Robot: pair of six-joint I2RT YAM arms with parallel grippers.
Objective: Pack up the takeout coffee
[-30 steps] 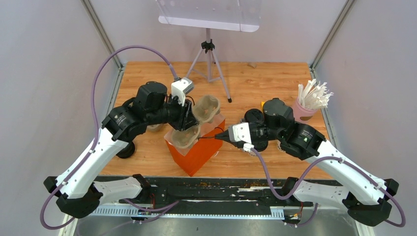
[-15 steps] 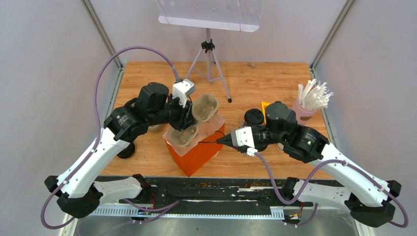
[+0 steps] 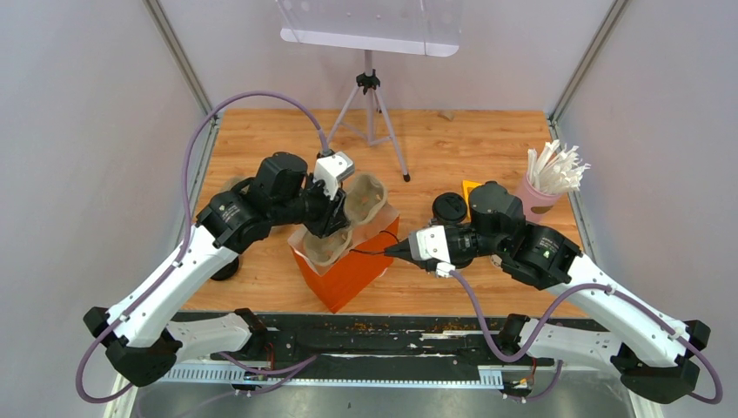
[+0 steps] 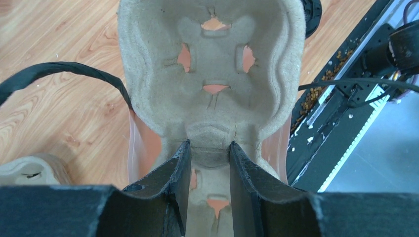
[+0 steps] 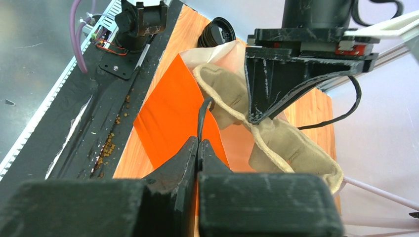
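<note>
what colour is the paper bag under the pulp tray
Orange; the paper bag shows best in the right wrist view.

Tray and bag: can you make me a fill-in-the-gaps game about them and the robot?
1. The left pincer grips the tray, whose cup holes are ____.
2. The tray sits at the top of the ____ bag.
3. The right pincer pinches the bag's ____ handle.
4. The straws stand in a ____ cup.

Missing words: empty, orange, black, pink.
</note>
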